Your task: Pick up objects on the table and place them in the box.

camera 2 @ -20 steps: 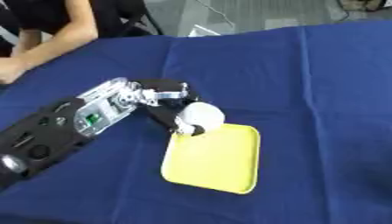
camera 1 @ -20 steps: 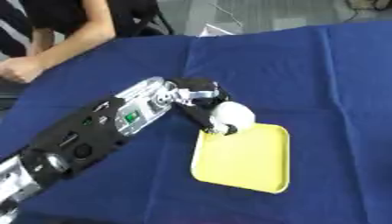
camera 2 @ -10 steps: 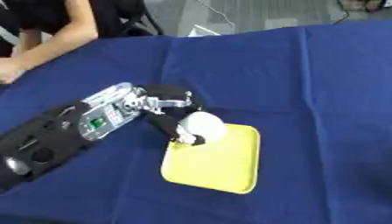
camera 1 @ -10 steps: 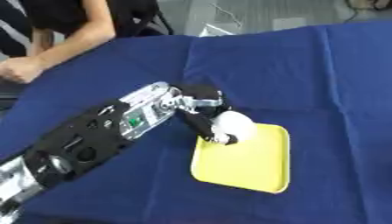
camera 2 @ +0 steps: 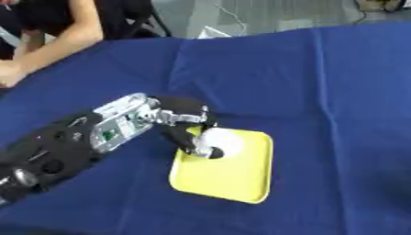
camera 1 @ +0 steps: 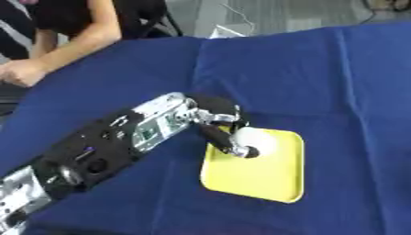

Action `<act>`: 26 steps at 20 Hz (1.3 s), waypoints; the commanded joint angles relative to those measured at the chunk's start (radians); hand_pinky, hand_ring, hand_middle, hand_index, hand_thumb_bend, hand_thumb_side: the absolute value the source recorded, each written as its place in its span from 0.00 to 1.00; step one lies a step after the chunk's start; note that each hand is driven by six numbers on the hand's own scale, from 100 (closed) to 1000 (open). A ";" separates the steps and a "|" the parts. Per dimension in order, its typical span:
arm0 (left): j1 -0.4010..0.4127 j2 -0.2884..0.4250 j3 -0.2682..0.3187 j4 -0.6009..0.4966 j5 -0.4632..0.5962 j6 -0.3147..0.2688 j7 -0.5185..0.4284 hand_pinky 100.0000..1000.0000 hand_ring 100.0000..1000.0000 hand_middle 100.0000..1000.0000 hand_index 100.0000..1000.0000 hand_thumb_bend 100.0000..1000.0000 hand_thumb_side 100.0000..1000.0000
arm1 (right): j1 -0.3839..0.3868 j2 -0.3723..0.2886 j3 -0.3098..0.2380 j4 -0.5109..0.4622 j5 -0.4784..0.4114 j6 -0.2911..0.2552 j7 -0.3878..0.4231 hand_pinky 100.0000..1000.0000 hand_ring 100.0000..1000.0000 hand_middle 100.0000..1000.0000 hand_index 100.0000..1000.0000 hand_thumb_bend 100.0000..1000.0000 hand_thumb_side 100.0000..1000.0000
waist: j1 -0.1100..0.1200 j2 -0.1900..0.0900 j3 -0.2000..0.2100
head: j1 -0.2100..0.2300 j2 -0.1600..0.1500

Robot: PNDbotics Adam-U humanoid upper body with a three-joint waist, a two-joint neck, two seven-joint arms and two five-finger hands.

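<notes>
White ball [camera 1: 255, 139] in left hand [camera 1: 221, 128] over yellow tray [camera 1: 265, 179].

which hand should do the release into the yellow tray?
Left. The left hand is curled round the white ball and is over the far side of the yellow tray. The right hand isn't in view.

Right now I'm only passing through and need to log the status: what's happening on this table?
The robot's left hand is holding a round white object, fingers curled round it, over the far side of a shallow yellow tray. The tray lies on a table covered by a blue cloth. Whether the object already touches the tray cannot be told. The right hand is out of view, and nothing else lies in the tray.
</notes>
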 commanded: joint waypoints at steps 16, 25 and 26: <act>-0.019 0.000 0.050 -0.111 -0.224 -0.156 0.169 0.87 0.83 0.79 0.88 0.30 0.78 | -0.011 -0.019 -0.004 -0.014 0.000 -0.001 0.002 0.64 0.64 0.85 0.96 0.00 0.87 | -0.012 -0.009 0.002 | 0.012 -0.007; -0.008 0.018 0.080 -0.151 -0.299 -0.173 0.346 0.86 0.83 0.78 0.86 0.29 0.81 | -0.010 -0.020 -0.005 -0.014 0.001 -0.001 0.000 0.64 0.64 0.85 0.96 0.00 0.87 | -0.012 -0.009 0.004 | 0.012 -0.010; -0.007 0.020 0.085 -0.161 -0.291 -0.170 0.358 0.86 0.83 0.78 0.86 0.29 0.81 | -0.010 -0.020 -0.005 -0.014 0.001 -0.001 0.000 0.64 0.64 0.85 0.96 0.00 0.87 | -0.012 -0.009 0.005 | 0.011 -0.011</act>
